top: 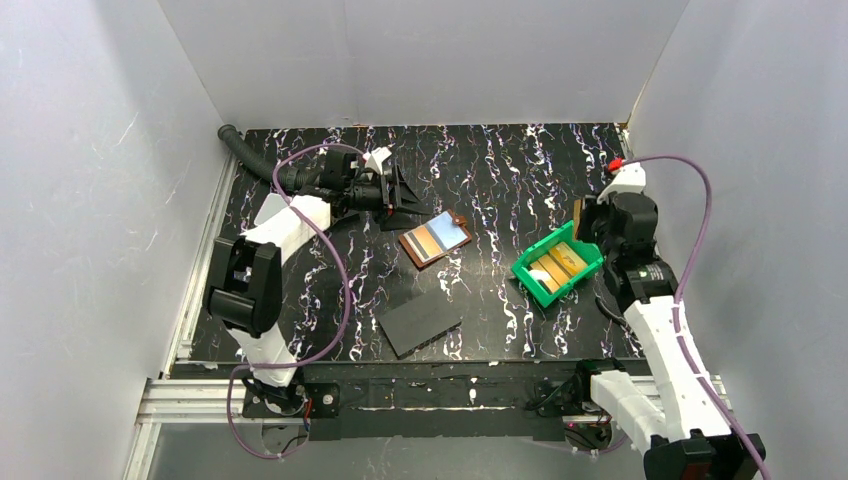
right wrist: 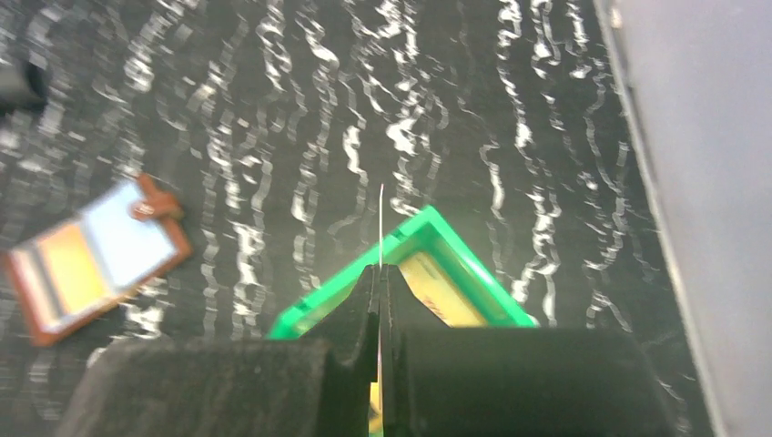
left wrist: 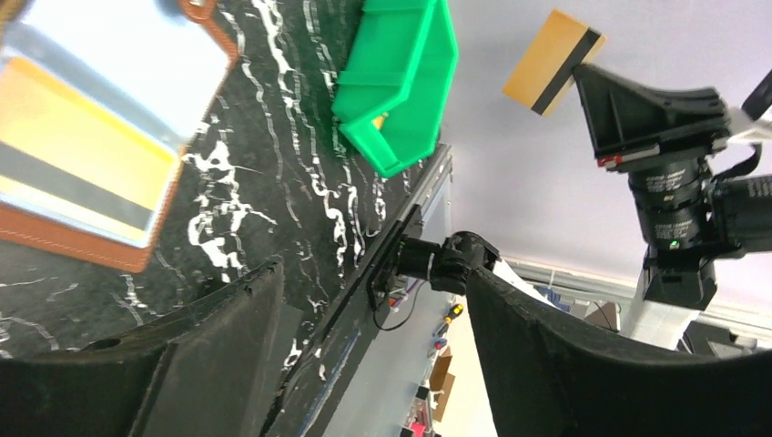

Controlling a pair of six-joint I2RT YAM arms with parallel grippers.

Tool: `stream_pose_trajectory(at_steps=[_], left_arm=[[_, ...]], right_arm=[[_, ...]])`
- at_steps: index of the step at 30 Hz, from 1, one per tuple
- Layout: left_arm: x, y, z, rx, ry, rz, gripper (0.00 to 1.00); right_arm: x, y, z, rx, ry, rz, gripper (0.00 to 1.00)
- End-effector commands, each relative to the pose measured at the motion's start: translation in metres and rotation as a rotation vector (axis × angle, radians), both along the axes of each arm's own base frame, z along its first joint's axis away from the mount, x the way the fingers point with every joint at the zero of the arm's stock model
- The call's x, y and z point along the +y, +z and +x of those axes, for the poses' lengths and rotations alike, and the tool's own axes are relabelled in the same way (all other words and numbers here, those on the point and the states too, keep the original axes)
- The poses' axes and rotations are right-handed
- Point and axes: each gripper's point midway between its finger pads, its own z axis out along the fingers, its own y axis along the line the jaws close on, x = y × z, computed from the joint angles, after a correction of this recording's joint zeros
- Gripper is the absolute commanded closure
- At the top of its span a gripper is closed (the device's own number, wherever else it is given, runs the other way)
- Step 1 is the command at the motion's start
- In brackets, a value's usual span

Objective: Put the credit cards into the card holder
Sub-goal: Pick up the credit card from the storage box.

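The brown card holder (top: 435, 240) lies open mid-table, an orange-yellow card (left wrist: 82, 137) and a light blue card (left wrist: 118, 45) on its inner faces. My left gripper (top: 408, 203) hovers just left of it, open, with nothing between its fingers (left wrist: 209, 364). My right gripper (top: 585, 222) is shut on an orange-yellow credit card (left wrist: 551, 62) with a black stripe, held above the far corner of the green bin (top: 590, 262). The right wrist view shows that card edge-on (right wrist: 380, 218) between closed jaws. More orange-yellow cards (top: 558, 265) lie inside the bin.
A dark grey flat slab (top: 420, 322) lies near the table's front edge, below the card holder. A black corrugated hose (top: 250, 155) runs along the back left. White walls enclose the table on three sides.
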Motion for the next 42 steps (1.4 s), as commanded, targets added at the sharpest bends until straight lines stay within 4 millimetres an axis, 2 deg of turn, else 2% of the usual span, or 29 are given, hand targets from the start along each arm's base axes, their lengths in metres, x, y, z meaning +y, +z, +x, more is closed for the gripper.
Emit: stream_pose_trajectory(at_steps=[1, 5, 9, 11, 16, 21, 26, 29, 32, 35, 42], left_arm=[[-0.013, 0.057, -0.022, -0.169, -0.076, -0.100, 0.25], [-0.008, 0.072, -0.030, -0.191, -0.017, -0.101, 0.19], [-0.008, 0.088, -0.039, -0.171, 0.045, -0.147, 0.18], [-0.009, 0.089, -0.042, -0.137, 0.083, -0.175, 0.18], [-0.006, 0.090, -0.039, -0.084, 0.212, -0.250, 0.19], [-0.021, 0.105, -0.038, -0.101, 0.201, -0.323, 0.21], [-0.020, 0.112, -0.037, -0.114, 0.233, -0.348, 0.25], [-0.023, 0.126, -0.038, -0.142, 0.217, -0.376, 0.35], [-0.025, 0.138, -0.039, -0.156, 0.206, -0.405, 0.49], [-0.024, 0.142, -0.041, -0.171, 0.209, -0.411, 0.59], [-0.025, 0.145, -0.043, -0.179, 0.209, -0.418, 0.73]], right_arm=[[0.037, 0.036, 0.005, 0.015, 0.040, 0.286, 0.99], [0.083, 0.035, 0.012, 0.104, 0.167, 0.528, 0.99], [0.124, 0.050, 0.024, 0.104, 0.280, 0.789, 0.99], [0.147, 0.059, 0.027, 0.100, 0.365, 0.902, 0.99], [0.195, 0.083, 0.025, 0.128, 0.534, 1.107, 0.99], [0.236, 0.099, 0.014, 0.191, 0.688, 1.253, 0.99], [0.255, 0.119, 0.004, 0.211, 0.781, 1.330, 0.99], [0.262, 0.121, 0.000, 0.229, 0.809, 1.330, 0.99], [0.265, 0.119, -0.002, 0.239, 0.825, 1.327, 0.99], [0.266, 0.116, -0.004, 0.246, 0.828, 1.327, 0.99], [0.268, 0.099, -0.005, 0.297, 0.812, 1.334, 0.99]])
